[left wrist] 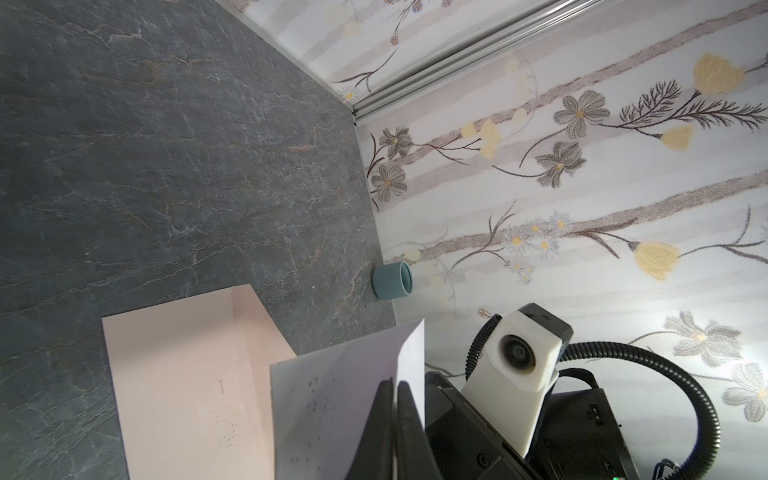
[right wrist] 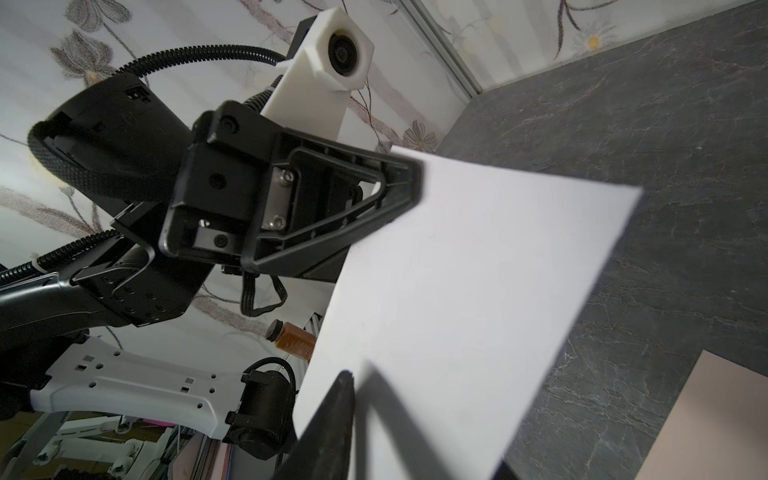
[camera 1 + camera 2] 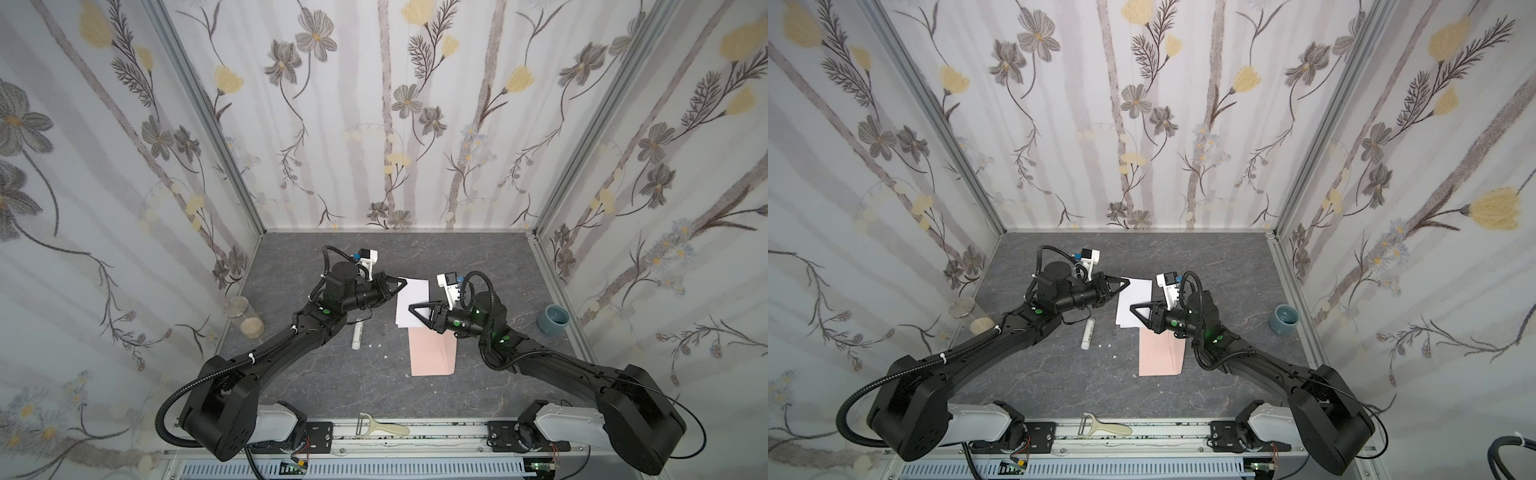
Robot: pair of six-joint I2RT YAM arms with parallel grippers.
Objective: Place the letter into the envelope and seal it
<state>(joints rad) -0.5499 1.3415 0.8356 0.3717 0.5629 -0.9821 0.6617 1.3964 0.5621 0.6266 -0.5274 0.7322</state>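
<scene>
The white letter point(image 3: 409, 299) hangs tilted above the grey table, its near edge over the far end of the pale pink envelope point(image 3: 432, 353), which lies flat. My left gripper point(image 3: 404, 283) is shut on the letter's far left corner; in the left wrist view its jaws point(image 1: 395, 382) pinch the sheet's edge point(image 1: 332, 395), with the envelope point(image 1: 187, 374) beyond. My right gripper point(image 3: 411, 308) straddles the letter's right edge. In the right wrist view one fingertip point(image 2: 347, 376) stands just off the sheet point(image 2: 478, 270) and the other is hidden behind it.
A white glue stick point(image 3: 357, 334) lies left of the envelope with small white scraps near it. A blue cup point(image 3: 552, 318) stands by the right wall and a glass jar point(image 3: 243, 316) by the left wall. A peeler point(image 3: 382, 426) rests on the front rail.
</scene>
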